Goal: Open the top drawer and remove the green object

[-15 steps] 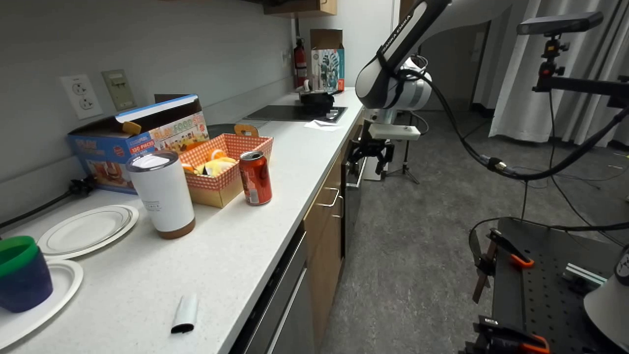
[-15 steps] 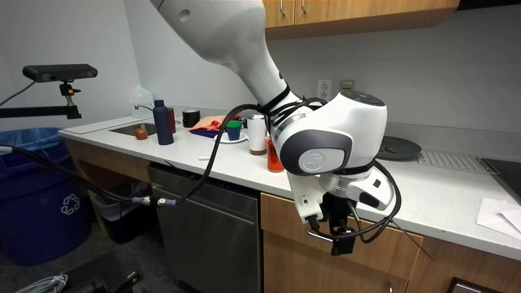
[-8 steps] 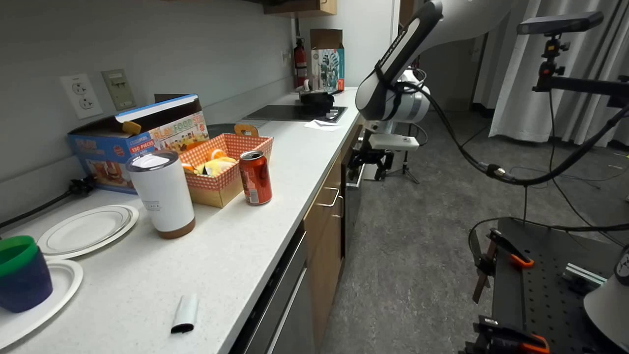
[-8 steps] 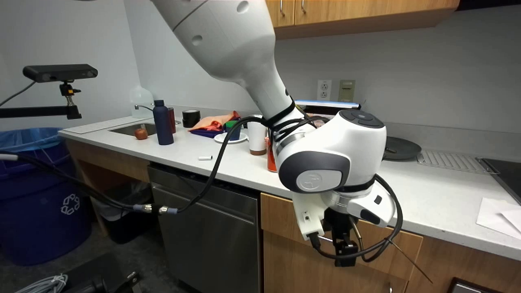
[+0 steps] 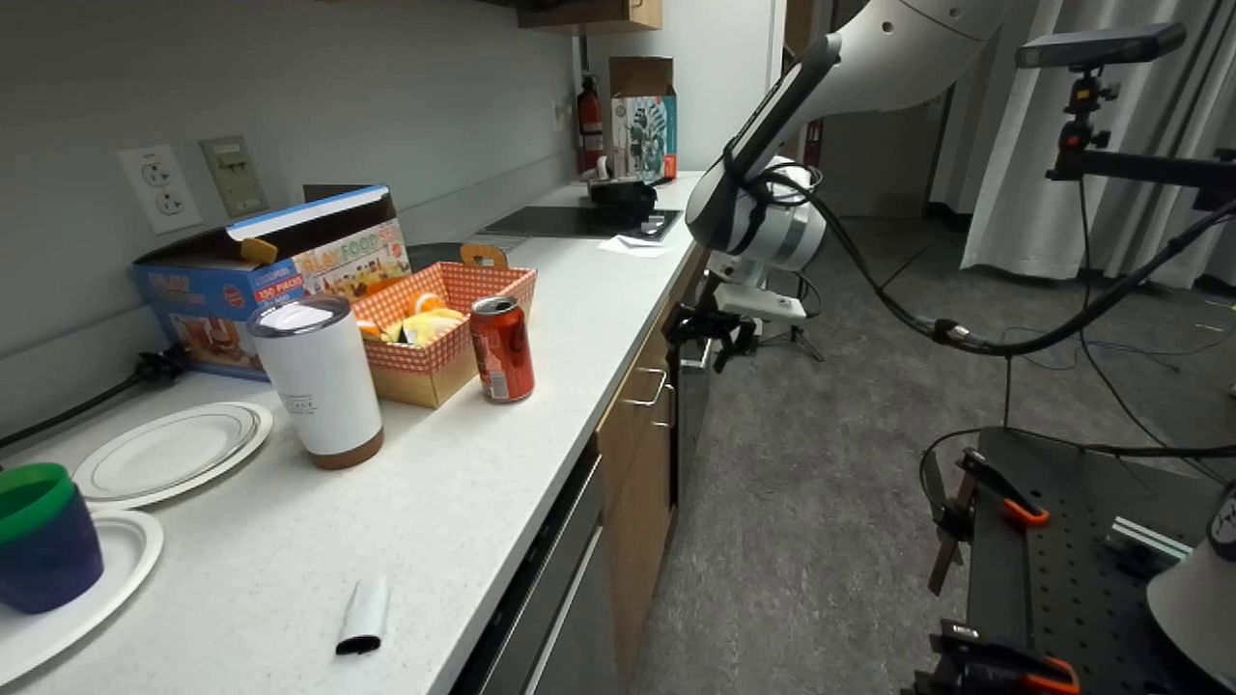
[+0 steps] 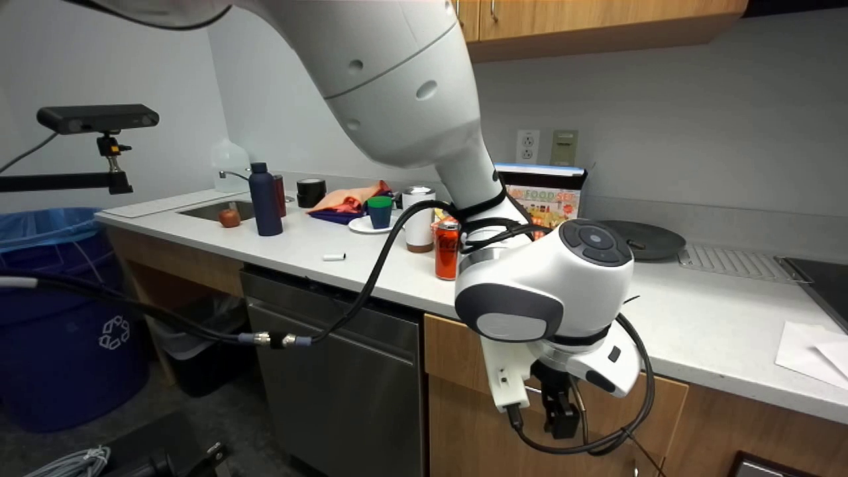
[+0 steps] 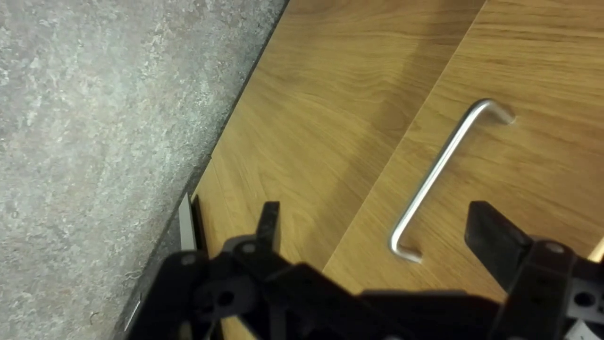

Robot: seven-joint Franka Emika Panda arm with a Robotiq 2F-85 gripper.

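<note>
White-and-grey arm angled downward, black two-finger gripper before closed tan-wood top drawer, jaws apart, slim metal bar handle between them in wrist view

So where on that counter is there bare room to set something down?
Between the white tumbler and the short white tube, and between the wire rack, the paper and the front edge. It's crowded around the basket: food-set box, soda can and tumbler stand close by.

On the white table
I saw a red can upright beside a checked basket, a white tumbler standing near.
</note>
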